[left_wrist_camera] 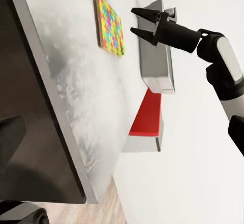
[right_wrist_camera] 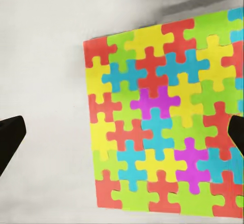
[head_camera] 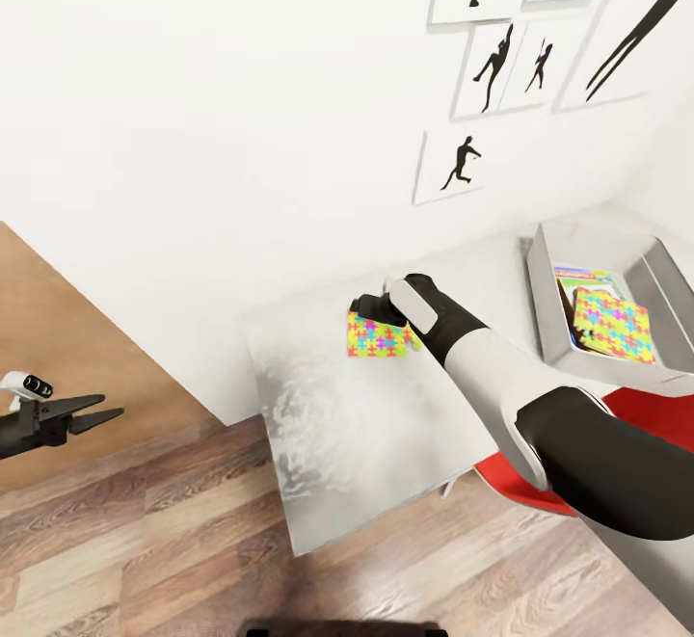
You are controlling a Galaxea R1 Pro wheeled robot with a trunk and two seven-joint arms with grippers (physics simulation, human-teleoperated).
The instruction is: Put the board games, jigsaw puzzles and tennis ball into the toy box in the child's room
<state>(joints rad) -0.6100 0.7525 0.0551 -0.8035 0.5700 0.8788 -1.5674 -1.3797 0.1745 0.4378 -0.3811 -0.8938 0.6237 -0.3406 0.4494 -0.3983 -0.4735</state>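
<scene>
Nearest: wood plank floor (head_camera: 145, 541) below me. My left gripper (head_camera: 92, 415) hangs out over it, well clear of the desk, black fingers parted, holding nothing.

Next out: the long pale grey-white table (head_camera: 386, 425), a red chair (head_camera: 636, 415) tucked in by my right elbow. My right gripper (left_wrist_camera: 138, 23) is poised above the table, jaws spread wide and empty. The wrist camera looks down on the thin flat jigsaw puzzle (right_wrist_camera: 165, 117), a square of red, yellow, green, blue and purple interlocking pieces lying flat on the tabletop. One fingertip sits off the puzzle over bare table, the other over its far side.

Judgement: step in hand is picking up this puzzle. It is thin and flush with the surface, so I should centre the jaws to straddle one edge, come down low, then pinch firmly before lifting.

Farther: the light grey toy box (head_camera: 545, 309) with thick sloping walls at the table's far end, already holding a second puzzle square (head_camera: 612, 324) over a printed game box (head_camera: 578, 278). White wall with black silhouette athlete pictures (head_camera: 501, 59) behind.
</scene>
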